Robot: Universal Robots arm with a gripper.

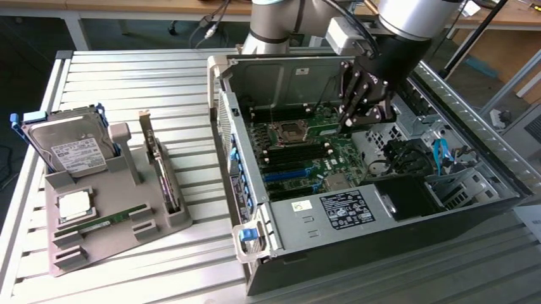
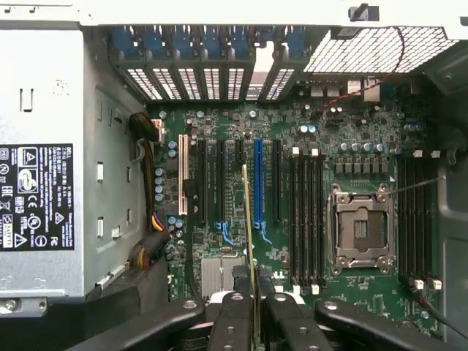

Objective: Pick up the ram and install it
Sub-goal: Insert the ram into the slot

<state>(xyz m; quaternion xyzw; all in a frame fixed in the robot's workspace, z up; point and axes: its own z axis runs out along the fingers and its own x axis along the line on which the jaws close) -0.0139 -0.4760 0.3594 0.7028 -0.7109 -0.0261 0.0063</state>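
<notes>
– Where's the claw (image 2: pixel 252 296)?
– Inside the open computer case (image 1: pixel 279 76), high over the motherboard (image 2: pixel 365 131).
– Holding anything?
– Yes. Its fingers are pinched nearly together on the ram stick (image 2: pixel 248 219), gripped by one end and seen edge-on as a thin green line.
– And where does the stick hover?
– It's held above the board, seen right next to the blue slot (image 2: pixel 257 190), with the long black slots (image 2: pixel 307 219) and the processor socket (image 2: pixel 360 228) off to the side.
</notes>
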